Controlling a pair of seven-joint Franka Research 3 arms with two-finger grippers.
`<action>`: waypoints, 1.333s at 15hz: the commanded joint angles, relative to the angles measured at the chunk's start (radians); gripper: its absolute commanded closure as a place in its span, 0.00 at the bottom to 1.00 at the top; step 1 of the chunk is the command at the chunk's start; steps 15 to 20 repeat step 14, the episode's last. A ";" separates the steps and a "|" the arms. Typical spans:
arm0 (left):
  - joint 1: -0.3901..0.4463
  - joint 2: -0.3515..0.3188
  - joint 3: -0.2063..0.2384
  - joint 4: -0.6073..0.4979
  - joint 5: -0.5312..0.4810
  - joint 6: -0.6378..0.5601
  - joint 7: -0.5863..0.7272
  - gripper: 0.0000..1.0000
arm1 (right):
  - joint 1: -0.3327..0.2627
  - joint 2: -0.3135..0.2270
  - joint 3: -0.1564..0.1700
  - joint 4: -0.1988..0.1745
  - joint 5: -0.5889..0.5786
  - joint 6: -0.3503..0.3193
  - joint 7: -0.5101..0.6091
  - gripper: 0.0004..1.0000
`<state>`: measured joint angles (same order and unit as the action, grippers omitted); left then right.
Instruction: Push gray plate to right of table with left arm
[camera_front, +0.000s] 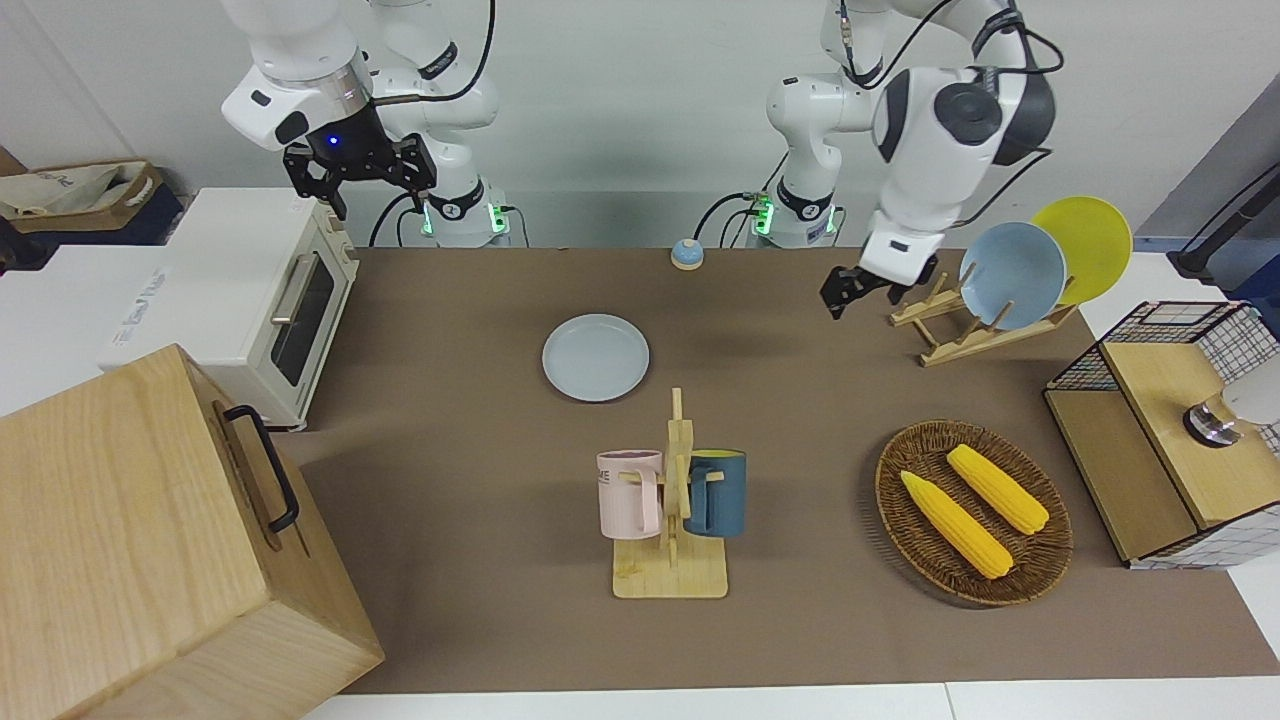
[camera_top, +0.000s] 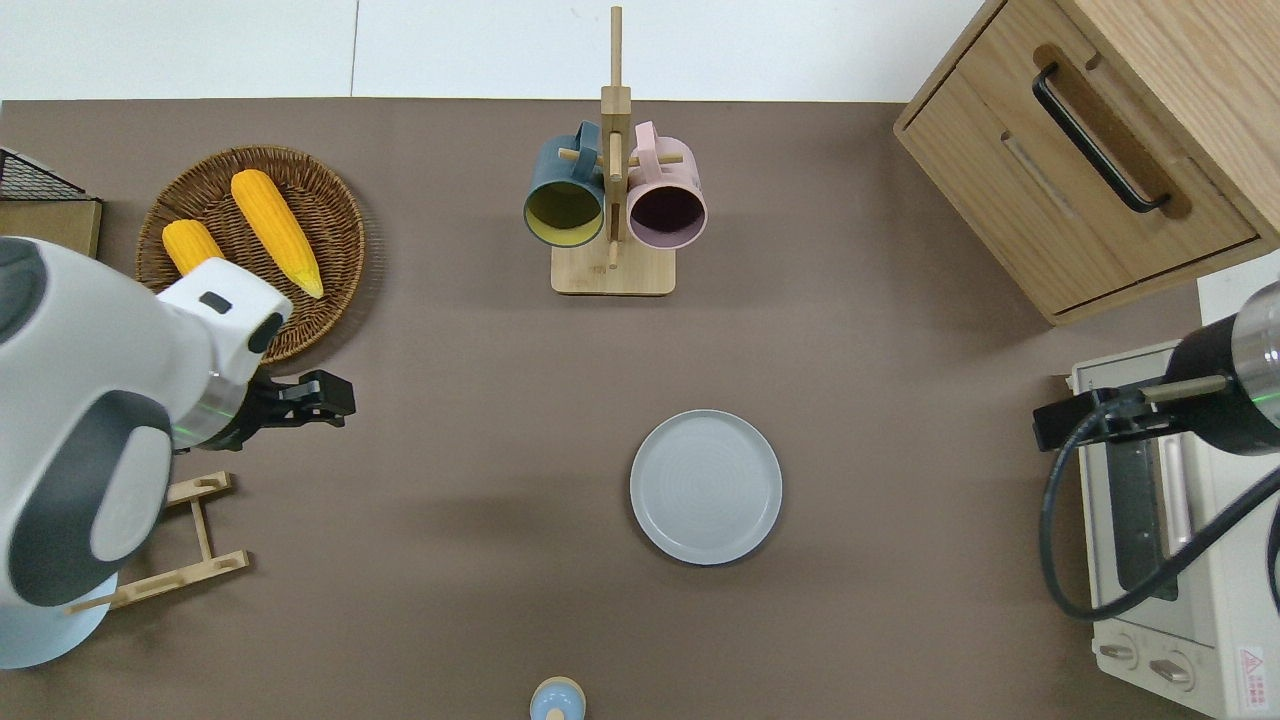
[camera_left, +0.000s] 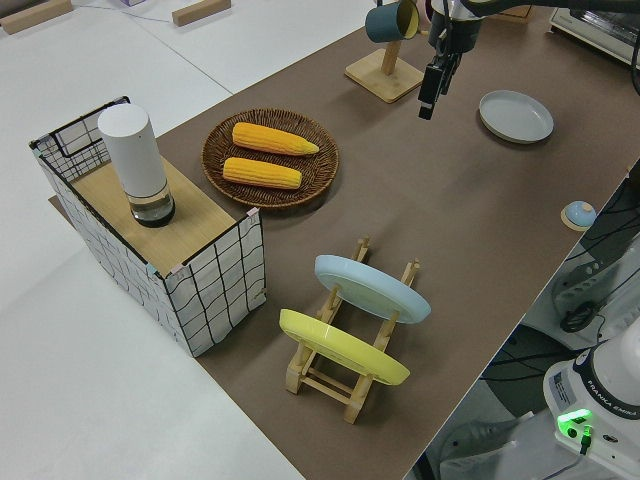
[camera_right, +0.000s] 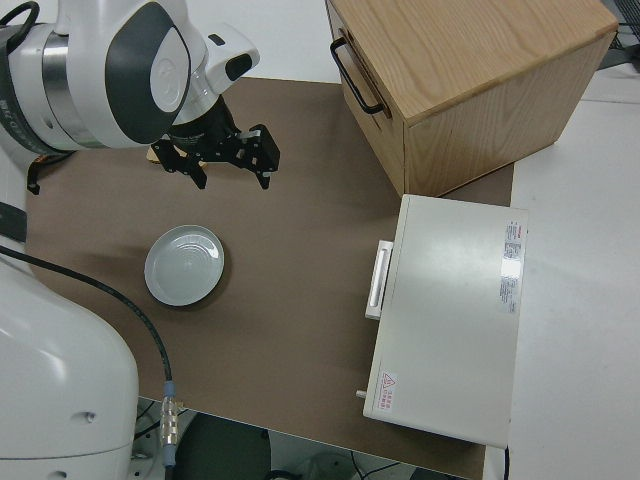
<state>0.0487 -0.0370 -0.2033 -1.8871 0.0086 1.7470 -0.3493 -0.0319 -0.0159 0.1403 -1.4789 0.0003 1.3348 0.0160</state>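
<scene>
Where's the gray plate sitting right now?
The gray plate lies flat on the table, about mid-table in the overhead view, nearer to the robots than the mug rack. The left gripper is well clear of it, up near the wicker basket.

Desk (camera_top: 900, 420) is showing a matt brown covering. Gray plate (camera_top: 706, 487) is presenting a smooth, faintly glossy glazed finish. Basket (camera_top: 330, 215) is showing rough woven wicker. Cabinet (camera_front: 150, 540) and mug stand (camera_top: 612, 270) are showing bare, matt light wood.
</scene>
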 joint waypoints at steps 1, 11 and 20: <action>0.066 0.000 -0.002 0.097 -0.030 -0.096 0.098 0.00 | -0.019 -0.002 0.016 0.009 0.004 -0.016 0.012 0.02; 0.106 0.000 -0.002 0.230 -0.019 -0.181 0.197 0.00 | -0.019 -0.002 0.016 0.009 0.004 -0.016 0.012 0.02; 0.105 0.000 -0.007 0.243 -0.015 -0.181 0.197 0.00 | -0.020 -0.002 0.016 0.009 0.004 -0.016 0.012 0.02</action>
